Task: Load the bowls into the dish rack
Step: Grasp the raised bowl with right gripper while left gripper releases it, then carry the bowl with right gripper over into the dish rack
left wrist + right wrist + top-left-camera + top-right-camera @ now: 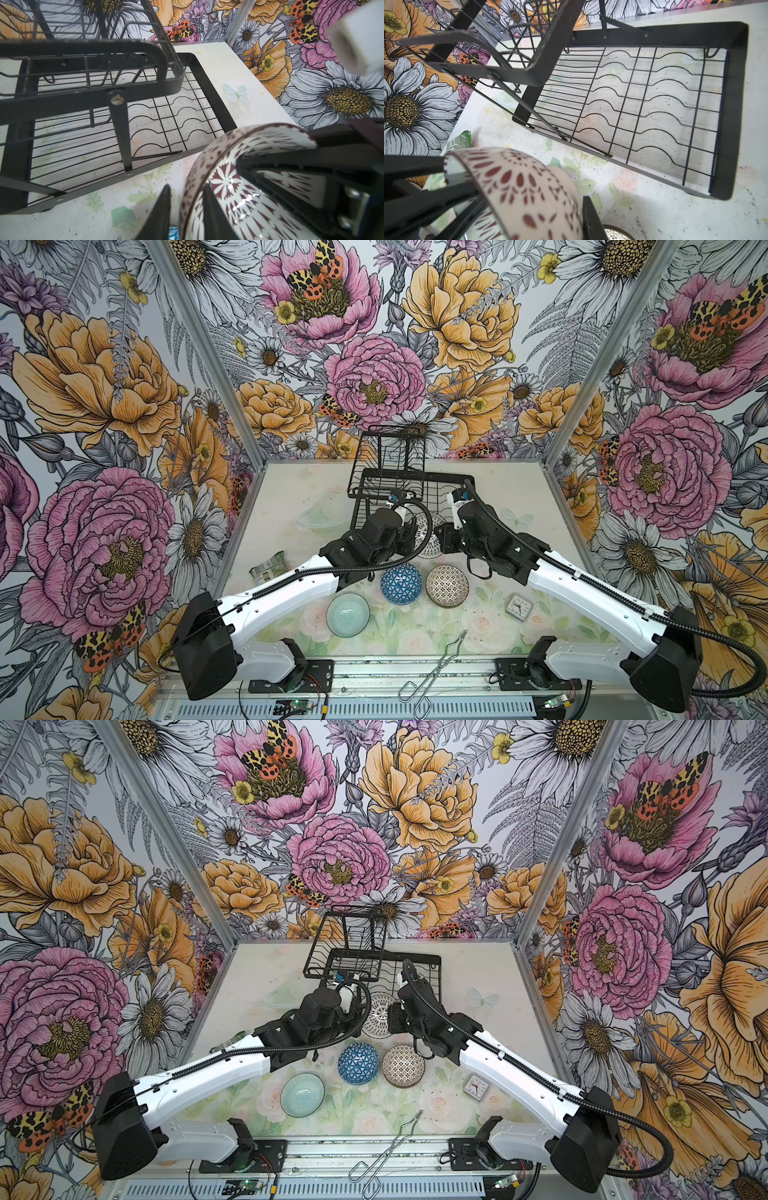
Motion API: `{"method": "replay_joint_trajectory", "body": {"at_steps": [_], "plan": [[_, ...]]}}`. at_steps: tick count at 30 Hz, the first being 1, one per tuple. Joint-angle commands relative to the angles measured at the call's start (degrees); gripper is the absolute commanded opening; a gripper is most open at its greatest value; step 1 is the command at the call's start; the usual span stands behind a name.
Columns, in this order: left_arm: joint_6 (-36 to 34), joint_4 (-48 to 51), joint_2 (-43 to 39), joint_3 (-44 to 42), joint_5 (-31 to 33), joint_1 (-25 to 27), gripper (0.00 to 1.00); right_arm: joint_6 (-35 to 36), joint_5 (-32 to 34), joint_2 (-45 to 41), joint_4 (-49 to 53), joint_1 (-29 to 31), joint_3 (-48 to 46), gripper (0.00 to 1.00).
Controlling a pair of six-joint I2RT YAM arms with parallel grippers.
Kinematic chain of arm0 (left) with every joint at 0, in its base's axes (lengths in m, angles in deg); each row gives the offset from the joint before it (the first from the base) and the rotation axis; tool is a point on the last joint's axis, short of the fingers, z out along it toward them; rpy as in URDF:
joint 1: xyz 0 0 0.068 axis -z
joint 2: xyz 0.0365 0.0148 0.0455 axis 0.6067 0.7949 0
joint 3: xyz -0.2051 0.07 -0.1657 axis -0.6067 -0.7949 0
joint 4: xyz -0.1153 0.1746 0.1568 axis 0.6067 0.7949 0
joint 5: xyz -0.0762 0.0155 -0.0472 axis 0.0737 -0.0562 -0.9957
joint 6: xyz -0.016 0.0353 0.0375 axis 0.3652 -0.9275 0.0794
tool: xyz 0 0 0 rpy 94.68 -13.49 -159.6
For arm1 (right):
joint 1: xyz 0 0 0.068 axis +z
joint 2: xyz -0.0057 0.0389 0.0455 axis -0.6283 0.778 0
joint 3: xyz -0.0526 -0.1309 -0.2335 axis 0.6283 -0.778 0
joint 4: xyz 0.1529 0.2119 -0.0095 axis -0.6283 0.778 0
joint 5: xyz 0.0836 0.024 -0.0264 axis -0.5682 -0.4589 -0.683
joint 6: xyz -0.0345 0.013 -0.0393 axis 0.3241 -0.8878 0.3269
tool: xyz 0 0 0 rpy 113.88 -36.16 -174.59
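1. Bowl (430, 543), white ceramic with dark-red pattern, on edge just before the black wire dish rack's (457, 477) near rim.
2. Right gripper (441, 536) pinches its wall.
3. Left gripper (186, 192) straddles its rim, loosely parted.

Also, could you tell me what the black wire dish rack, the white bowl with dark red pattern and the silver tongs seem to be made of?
Black wire dish rack: probably metal, matte black coating, worn pale at some edges. White bowl with dark red pattern: likely glazed ceramic, given sharp glossy highlights. Silver tongs: apparently bare bent metal wire, shiny.
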Motion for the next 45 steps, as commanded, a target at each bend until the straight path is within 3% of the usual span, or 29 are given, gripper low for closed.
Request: {"method": "replay_joint_trajectory", "body": {"at_steps": [1,2,4,12,16,23,30,34,37,41,45], "plan": [[-2.37,3.16,-2.43,2.32,0.11,-0.24,0.74,0.03,1.6,-2.55,-1.66,-0.55,-0.26,0.0],[-2.36,4.17,-2.73,2.41,-0.73,-0.75,0.85,0.26,1.58,-2.71,-1.6,-0.75,-0.27,0.0],[-1.2,6.45,-3.51,2.45,-3.11,-2.52,0.99,0.82,1.75,-3.07,-1.5,-1.28,-0.35,0.0],[-2.0,11.3,-6.78,1.94,-4.7,-5.88,0.99,6.99,2.9,-3.68,-0.7,-4.61,0.22,0.0],[-2.65,12.88,-7.06,2.25,-5.43,-7.5,0.99,17.93,5.33,-2.95,-0.53,-4.74,2.09,0.0],[-2.97,13.25,-6.46,1.99,-8.17,-10.21,0.99,40.7,17.28,-2.59,-3.79,-2.82,3.63,0.0],[-3.71,13.18,-5.05,2.69,-10.06,-12.41,0.99,65.14,25.27,-3.86,-22.9,-1.89,-4.57,0.0],[-4.16,13.19,-4.69,2.78,-10.93,-13.56,0.99,83.93,26.73,-5.94,-46.79,-0.82,-15.89,0.0],[-4.46,13.11,-4.3,2.72,-11.63,-14.49,0.99,97.35,29.84,-2.84,-61.47,-1.1,-20.12,0.0],[-4.84,13.11,-3.2,3.13,-12.69,-15.43,0.99,107.86,30.47,3.44,-74.96,-2.86,-21.62,0.0],[-5.33,13.14,-2.24,3.64,-12.8,-15.84,0.99,110.93,28.55,8.83,-77.94,-5.73,-20.95,0.0]]}}
